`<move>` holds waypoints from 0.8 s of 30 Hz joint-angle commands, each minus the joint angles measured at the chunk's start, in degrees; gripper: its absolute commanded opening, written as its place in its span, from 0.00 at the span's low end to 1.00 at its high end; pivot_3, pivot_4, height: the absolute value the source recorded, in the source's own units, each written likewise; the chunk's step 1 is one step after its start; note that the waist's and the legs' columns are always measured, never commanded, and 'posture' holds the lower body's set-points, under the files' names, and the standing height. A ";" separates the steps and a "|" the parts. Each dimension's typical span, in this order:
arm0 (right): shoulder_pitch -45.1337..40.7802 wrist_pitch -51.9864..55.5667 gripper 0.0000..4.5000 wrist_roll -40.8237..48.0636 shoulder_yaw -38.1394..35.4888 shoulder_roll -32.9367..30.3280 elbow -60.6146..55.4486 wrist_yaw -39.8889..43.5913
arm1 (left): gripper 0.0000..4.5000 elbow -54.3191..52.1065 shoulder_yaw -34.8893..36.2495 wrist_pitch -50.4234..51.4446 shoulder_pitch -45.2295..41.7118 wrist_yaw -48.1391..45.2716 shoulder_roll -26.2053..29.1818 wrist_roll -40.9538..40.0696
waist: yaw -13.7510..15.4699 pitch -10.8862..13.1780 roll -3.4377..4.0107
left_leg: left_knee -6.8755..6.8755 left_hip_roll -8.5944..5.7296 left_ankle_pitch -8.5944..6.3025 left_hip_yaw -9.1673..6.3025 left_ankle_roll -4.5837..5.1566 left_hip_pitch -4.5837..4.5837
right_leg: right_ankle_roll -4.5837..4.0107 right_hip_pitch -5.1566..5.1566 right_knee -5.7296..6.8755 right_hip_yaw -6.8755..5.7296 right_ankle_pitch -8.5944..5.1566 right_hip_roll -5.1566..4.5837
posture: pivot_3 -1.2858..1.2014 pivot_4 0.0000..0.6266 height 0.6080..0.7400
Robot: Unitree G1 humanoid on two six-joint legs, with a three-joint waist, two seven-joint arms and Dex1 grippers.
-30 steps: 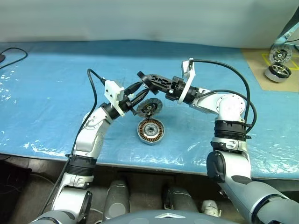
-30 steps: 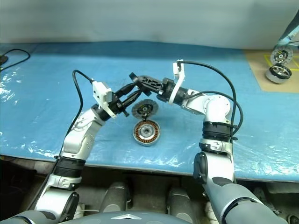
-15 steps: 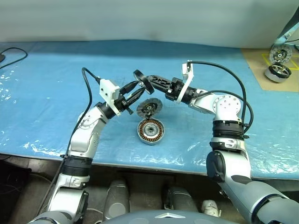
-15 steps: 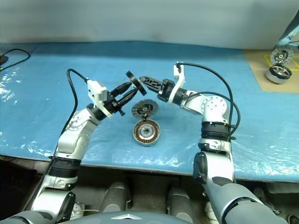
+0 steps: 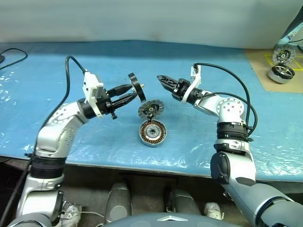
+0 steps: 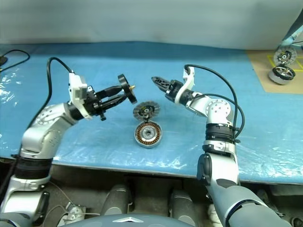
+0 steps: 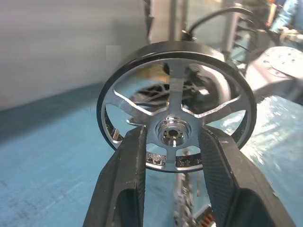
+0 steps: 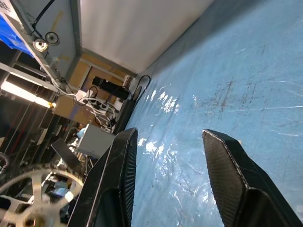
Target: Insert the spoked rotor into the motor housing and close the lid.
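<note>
gripping the spoked rotor (image 7: 176, 130) by its hub, the left gripper (image 5: 127, 93) holds it above the table beside the motor housing (image 5: 152, 132) and raised lid (image 5: 151, 109), right gripper (image 5: 163, 80) apart, empty.

A blue plastic sheet (image 5: 57, 90) is covering the table (image 5: 142, 165), wrinkling and catching glare along the near edge. A pale wall (image 5: 142, 19) is running behind the far edge. At the far right corner a tan cardboard mat (image 5: 265, 64) is lying on the sheet. A black cable (image 5: 12, 54) is curling at the far left corner. Dark floor (image 5: 14, 184) is showing below the near edge.
</note>
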 commanded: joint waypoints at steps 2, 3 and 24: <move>0.37 -0.87 0.50 0.02 -0.02 -0.06 -2.09 0.21 | 0.29 -5.71 -2.57 4.53 -0.77 -7.35 5.68 -1.81 | 0.09 0.00 0.01 | 0.00 0.00 0.00 0.00 0.00 0.00 | 0.00 0.00 0.00 0.00 0.00 -0.02 | 0.52 0.24 1.00; 0.53 -0.93 0.50 -0.08 0.11 -0.02 -2.28 0.29 | 0.29 -6.35 -3.33 6.12 -1.26 -8.00 6.51 -2.12 | 0.15 0.00 0.00 | 0.00 -0.02 0.00 0.01 0.00 -0.01 | 0.00 0.00 -0.01 0.01 0.00 -0.04 | 0.52 0.24 1.00; 6.37 -1.74 0.50 -0.36 0.36 1.27 -8.51 -1.30 | 0.29 -1.90 -10.88 2.24 -0.99 -11.01 8.78 11.95 | 0.00 0.00 0.01 | -0.01 -0.04 0.00 0.00 -0.01 0.00 | 0.00 0.00 0.01 -0.01 0.00 -0.04 | 0.52 0.24 1.00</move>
